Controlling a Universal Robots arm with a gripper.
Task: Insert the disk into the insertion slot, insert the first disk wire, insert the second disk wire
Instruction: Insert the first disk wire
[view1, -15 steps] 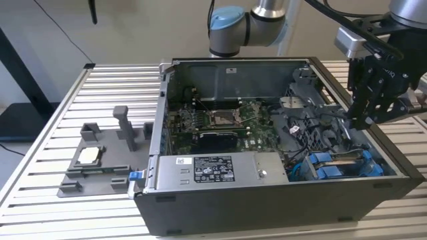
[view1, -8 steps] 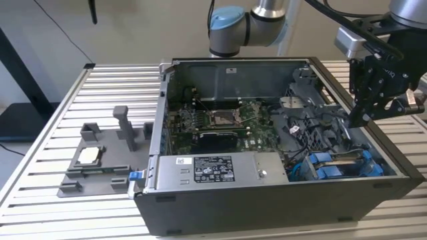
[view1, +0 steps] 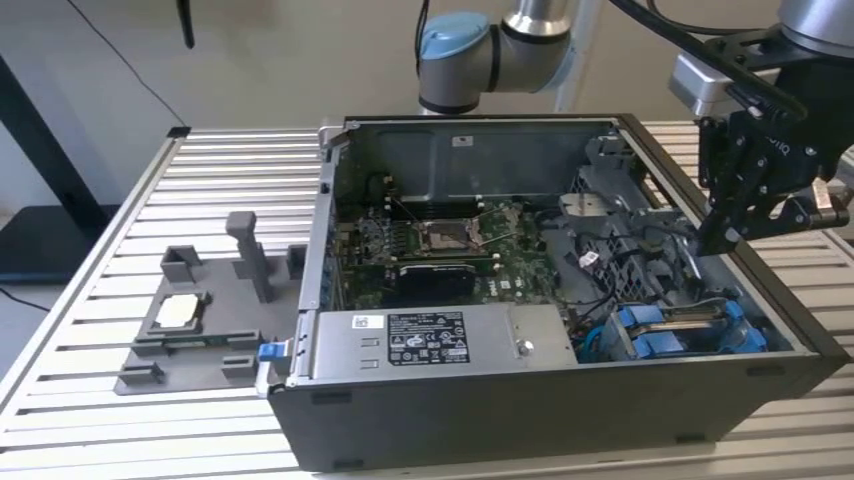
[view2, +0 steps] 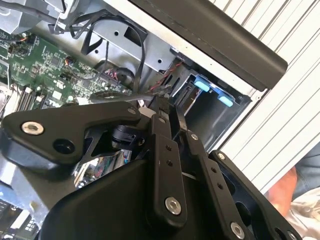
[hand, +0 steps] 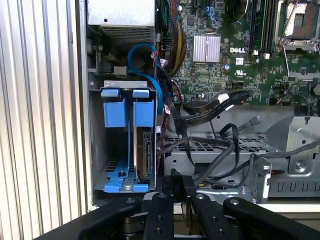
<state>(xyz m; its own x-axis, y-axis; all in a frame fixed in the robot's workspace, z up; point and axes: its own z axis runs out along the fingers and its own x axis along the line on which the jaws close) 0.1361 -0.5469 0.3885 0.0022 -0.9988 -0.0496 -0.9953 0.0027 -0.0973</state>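
Disk (hand: 146, 155) sits on edge inside the insertion slot (hand: 97, 150), blue bracket (hand: 123, 186) round it w/ the two end tabs (hand: 114, 112) poking out at the cage mouth, so that bit looks done imo. In the exterior view the slot is in the case's near corner on the exterior view's right, just beside the silver power-supply box (view1: 427, 335). Gripper (view1: 711, 243) hangs over the case (view1: 534, 415) by the wall on the exterior view's right, further back than the slot and above a tangle of black wires (hand: 210, 150). Fingers (hand: 174, 184) are nearly closed, with a small gap between them; can't tell if a wire's pinched between them tbh. In the first wrist view the tips are near the cage's edge w/ those loose wires looping just beside them. A flat black cable (hand: 220, 100) lies across the green motherboard (hand: 225, 65), and a blue wire (hand: 145, 52) curls from the PSU side toward the disk. Whether any plug is seated in the disk, can't tell. Case stands on a slatted metal table (view1: 227, 170); grey holder plate (view1: 200, 345) w/ upright posts is beside the case on the exterior view's left
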